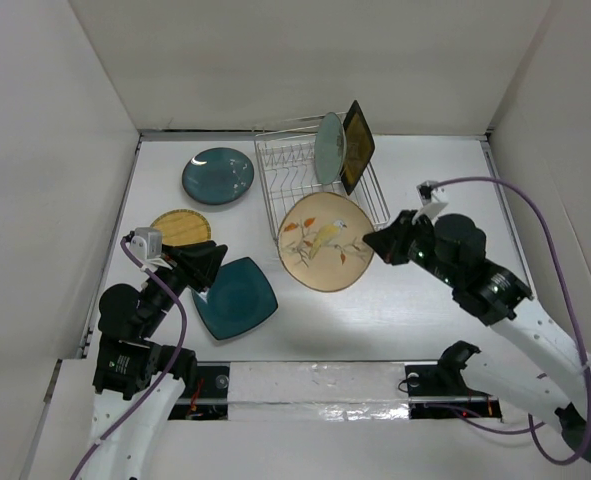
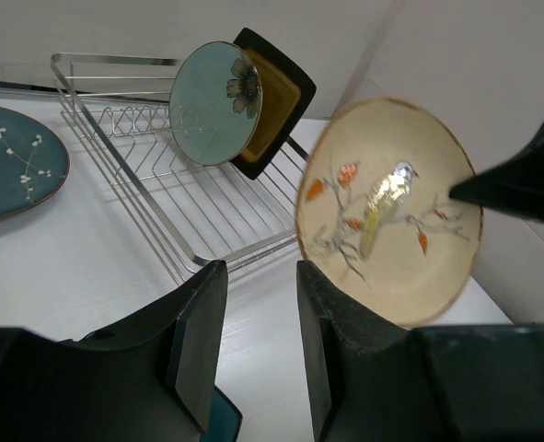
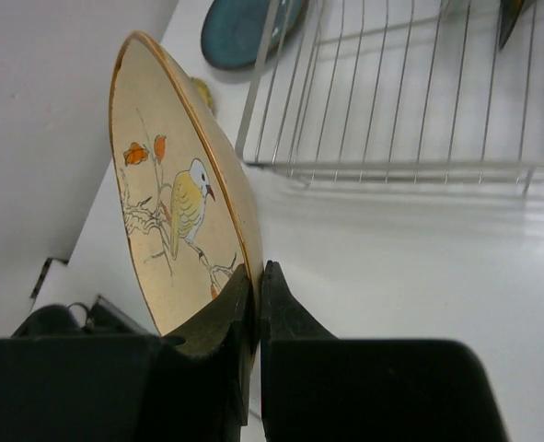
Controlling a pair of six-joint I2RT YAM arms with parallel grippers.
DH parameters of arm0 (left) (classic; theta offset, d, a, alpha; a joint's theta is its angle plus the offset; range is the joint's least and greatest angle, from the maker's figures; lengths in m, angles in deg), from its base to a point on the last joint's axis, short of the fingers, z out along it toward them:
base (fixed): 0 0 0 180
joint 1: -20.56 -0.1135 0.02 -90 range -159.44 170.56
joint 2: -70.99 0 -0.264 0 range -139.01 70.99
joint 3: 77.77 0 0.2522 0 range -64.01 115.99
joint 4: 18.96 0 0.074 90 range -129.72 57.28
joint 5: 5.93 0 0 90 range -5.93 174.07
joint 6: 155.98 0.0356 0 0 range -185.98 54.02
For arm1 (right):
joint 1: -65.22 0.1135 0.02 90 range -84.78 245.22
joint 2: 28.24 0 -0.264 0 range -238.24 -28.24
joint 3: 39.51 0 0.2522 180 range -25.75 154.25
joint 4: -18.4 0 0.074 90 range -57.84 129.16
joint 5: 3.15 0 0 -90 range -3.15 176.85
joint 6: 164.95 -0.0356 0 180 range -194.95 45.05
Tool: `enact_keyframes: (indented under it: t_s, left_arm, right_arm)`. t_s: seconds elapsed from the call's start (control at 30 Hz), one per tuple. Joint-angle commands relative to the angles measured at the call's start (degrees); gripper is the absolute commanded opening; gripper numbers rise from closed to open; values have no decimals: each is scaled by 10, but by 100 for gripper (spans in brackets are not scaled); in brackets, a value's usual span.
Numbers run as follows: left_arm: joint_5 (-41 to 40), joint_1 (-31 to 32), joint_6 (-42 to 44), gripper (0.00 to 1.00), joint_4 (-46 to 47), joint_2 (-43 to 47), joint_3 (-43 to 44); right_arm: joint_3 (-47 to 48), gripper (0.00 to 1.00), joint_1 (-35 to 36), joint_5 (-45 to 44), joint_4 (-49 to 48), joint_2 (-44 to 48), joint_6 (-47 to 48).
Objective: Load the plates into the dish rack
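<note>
Beige bird plate (image 1: 325, 242) hung tilted, its rim pinched by the right gripper (image 1: 373, 243) on an outstretched arm, the dish rack (image 1: 275, 175) just beyond, while the left gripper (image 1: 207, 266), arm bent, hovered unclenched over a teal square plate (image 1: 243, 298).

Setting: a robotics lab test cell. Plain white panels (image 1: 305, 60) enclose a white table (image 1: 425, 310) on three sides. A left arm (image 1: 135, 330) and a right arm (image 1: 490, 285) are mounted at its near edge, with an exposed purple cable (image 1: 485, 179). A wire dish rack (image 1: 287, 172) stands on the table as a staged prop.
</note>
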Motion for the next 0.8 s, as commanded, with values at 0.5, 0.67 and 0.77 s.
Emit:
enact_keyframes:
  t_s: [0.5,0.67,0.77]
  left_arm:
    - [13,-1,5,33,22,-8,0]
    - [12,-1,5,33,21,-9,0]
    - [13,-1,5,33,22,-10,0]
  right_arm:
    - [659,0,-11,-442,-159,-612,392]
    - [817,0,-11,-505,-117,-726,455]
    - [835,0,-5,-530,-148,-763,495]
